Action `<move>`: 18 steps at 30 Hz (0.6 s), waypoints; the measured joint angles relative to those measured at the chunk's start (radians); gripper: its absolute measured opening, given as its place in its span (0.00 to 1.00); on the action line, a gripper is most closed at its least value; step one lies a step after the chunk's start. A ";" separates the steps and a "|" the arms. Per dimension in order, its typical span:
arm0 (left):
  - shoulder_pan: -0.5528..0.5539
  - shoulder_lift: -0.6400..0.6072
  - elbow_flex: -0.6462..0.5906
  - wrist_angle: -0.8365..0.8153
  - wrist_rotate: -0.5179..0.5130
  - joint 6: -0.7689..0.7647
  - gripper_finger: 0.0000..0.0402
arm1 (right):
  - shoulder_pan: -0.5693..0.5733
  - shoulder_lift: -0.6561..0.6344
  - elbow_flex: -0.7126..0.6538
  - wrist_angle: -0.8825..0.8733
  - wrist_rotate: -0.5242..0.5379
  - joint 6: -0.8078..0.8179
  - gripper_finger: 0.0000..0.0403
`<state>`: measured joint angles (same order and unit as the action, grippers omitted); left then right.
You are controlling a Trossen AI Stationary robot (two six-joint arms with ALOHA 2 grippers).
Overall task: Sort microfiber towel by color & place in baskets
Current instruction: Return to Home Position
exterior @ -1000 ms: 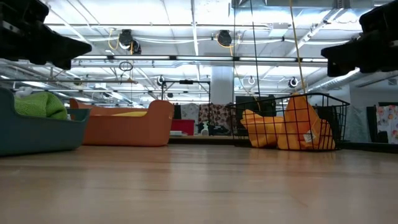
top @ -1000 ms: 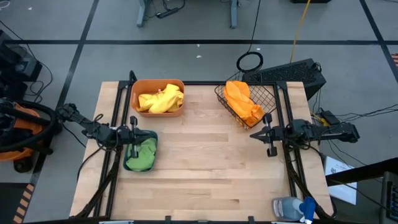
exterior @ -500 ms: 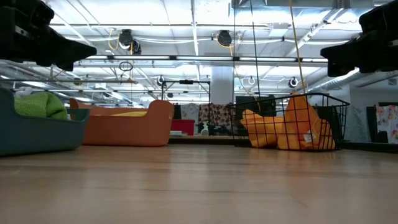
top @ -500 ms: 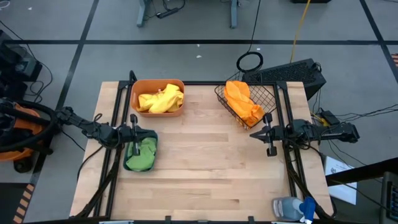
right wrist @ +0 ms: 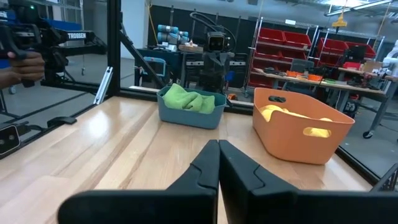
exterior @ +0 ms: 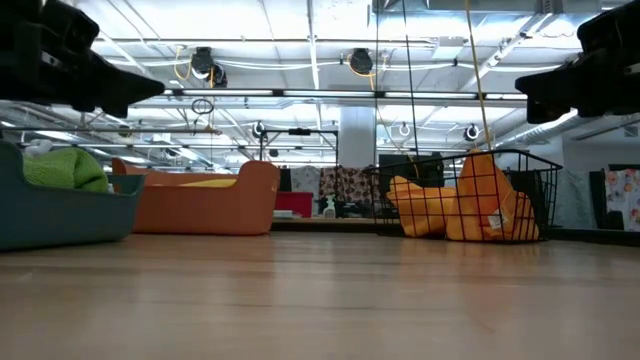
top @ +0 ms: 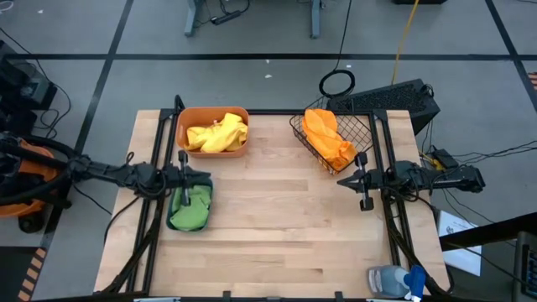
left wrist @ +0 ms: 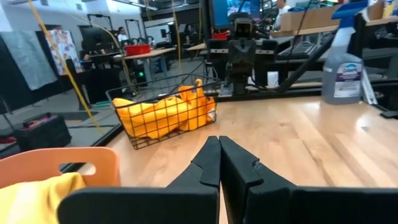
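Three baskets stand on the wooden table. The orange tub (top: pixel 213 111) at the far left holds a yellow towel (top: pixel 216 134). At the far right, the dark wire basket (top: pixel 361 130) holds an orange towel (top: pixel 327 138). The teal tub (top: pixel 210 201) at the left holds a green towel (top: pixel 191 210). My left gripper (top: pixel 204 176) hangs shut and level above the teal tub's far end, pointing toward the table's right. My right gripper (top: pixel 342 181) hangs shut at the right edge, near the wire basket, pointing left. Both show shut and holding nothing in their wrist views (left wrist: pixel 219 140) (right wrist: pixel 218 144).
A blue-capped spray bottle (top: pixel 394 281) stands at the table's near right corner. Bare wood (top: pixel 285 218) spans the middle and near part of the table. Black frame rails (top: pixel 155 151) run along both sides.
My left arm has swung about its base, so its shut gripper has gone a little toward the far edge and now points straight toward the table's right. The towels and baskets have stayed where they were.
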<state>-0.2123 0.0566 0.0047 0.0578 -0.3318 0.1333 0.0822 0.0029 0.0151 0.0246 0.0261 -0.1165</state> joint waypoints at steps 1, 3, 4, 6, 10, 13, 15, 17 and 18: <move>0.014 0.000 0.000 -0.001 0.006 -0.001 0.00 | 0.000 0.000 0.000 0.000 0.000 0.000 0.00; 0.036 0.000 0.000 -0.003 0.025 -0.016 0.00 | 0.000 0.000 0.000 0.000 0.000 0.000 0.00; 0.046 0.000 0.000 -0.004 0.038 -0.020 0.00 | 0.000 0.000 0.000 0.000 0.000 0.000 0.00; 0.059 0.000 0.000 -0.007 0.060 -0.021 0.00 | 0.000 0.000 0.000 0.001 0.000 0.000 0.00; 0.082 0.000 0.000 -0.008 0.070 -0.016 0.00 | 0.000 0.000 0.000 0.001 0.000 0.000 0.00; 0.096 0.000 0.000 -0.015 0.115 -0.023 0.00 | 0.000 0.000 0.000 0.001 0.000 0.000 0.00; 0.097 0.000 0.000 -0.021 0.154 -0.023 0.00 | 0.000 0.000 0.000 0.001 0.000 0.000 0.00; 0.097 0.000 0.000 -0.022 0.163 -0.023 0.00 | 0.000 0.000 0.000 0.001 0.000 0.000 0.00; 0.097 0.000 0.000 -0.022 0.163 -0.023 0.00 | 0.000 0.000 0.000 0.001 0.000 0.000 0.00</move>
<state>-0.1154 0.0566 0.0048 0.0357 -0.1692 0.1104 0.0822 0.0029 0.0150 0.0257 0.0257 -0.1165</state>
